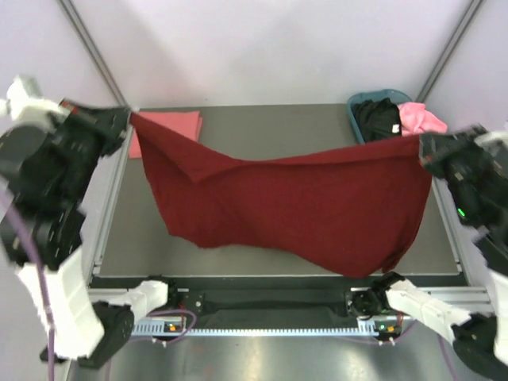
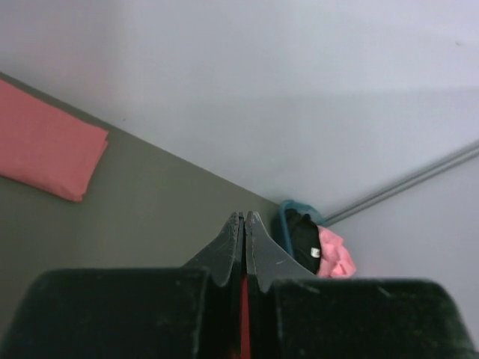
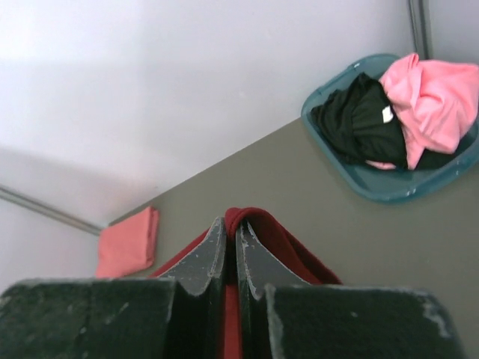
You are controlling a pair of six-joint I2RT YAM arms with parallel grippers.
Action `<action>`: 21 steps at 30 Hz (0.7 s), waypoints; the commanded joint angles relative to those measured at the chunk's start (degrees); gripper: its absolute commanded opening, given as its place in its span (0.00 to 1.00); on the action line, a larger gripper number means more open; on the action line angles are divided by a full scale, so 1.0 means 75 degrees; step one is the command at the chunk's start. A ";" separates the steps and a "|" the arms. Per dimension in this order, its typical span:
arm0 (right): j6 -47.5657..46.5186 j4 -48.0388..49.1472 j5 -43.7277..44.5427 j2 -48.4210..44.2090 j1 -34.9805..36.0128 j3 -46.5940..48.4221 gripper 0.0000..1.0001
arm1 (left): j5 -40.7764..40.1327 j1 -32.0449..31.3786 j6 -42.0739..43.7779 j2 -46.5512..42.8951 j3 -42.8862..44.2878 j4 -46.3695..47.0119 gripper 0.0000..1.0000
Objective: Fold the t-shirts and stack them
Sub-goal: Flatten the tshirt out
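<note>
Left fingers (image 2: 224,254) and right fingers (image 3: 209,258) each pinch the maroon t-shirt (image 1: 286,206), stretched above the desk (image 1: 262,127); its hem possibly touches down

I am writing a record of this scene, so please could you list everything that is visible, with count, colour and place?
maroon t-shirt: one, dark red, hanging spread above the table between the two grippers
salmon-pink t-shirt: one, salmon-pink, folded at the far left corner of the table
black t-shirt: one, black, crumpled in the basket
bright pink t-shirt: one, bright pink, crumpled in the basket beside the black one
basket: one, teal-blue, far right corner of the table
table: one, grey
left gripper: one, black, shut on one corner of the maroon t-shirt
right gripper: one, black, shut on the other corner
</note>
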 commanded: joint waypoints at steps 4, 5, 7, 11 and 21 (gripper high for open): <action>-0.1420 0.2525 0.0358 0.2315 0.0016 0.0140 0.00 | -0.0554 0.0032 0.0619 0.1698 -0.0469 0.1959 0.00; -0.1502 0.3142 0.0359 0.2584 -0.0043 0.0151 0.00 | -0.0671 0.0032 0.0619 0.2013 -0.0516 0.2275 0.00; -0.1736 0.3697 0.0324 0.3451 -0.0241 0.0362 0.00 | -0.0823 0.0020 0.0561 0.2366 -0.0715 0.3058 0.00; -0.1562 0.4320 -0.0962 0.5068 -0.1131 0.1671 0.00 | -0.1000 0.0044 0.0537 0.3967 0.0066 0.3730 0.00; -0.0999 0.3582 -0.4890 0.5733 -0.2890 0.4680 0.00 | -0.0742 0.0173 0.0420 0.4632 0.2757 0.4363 0.00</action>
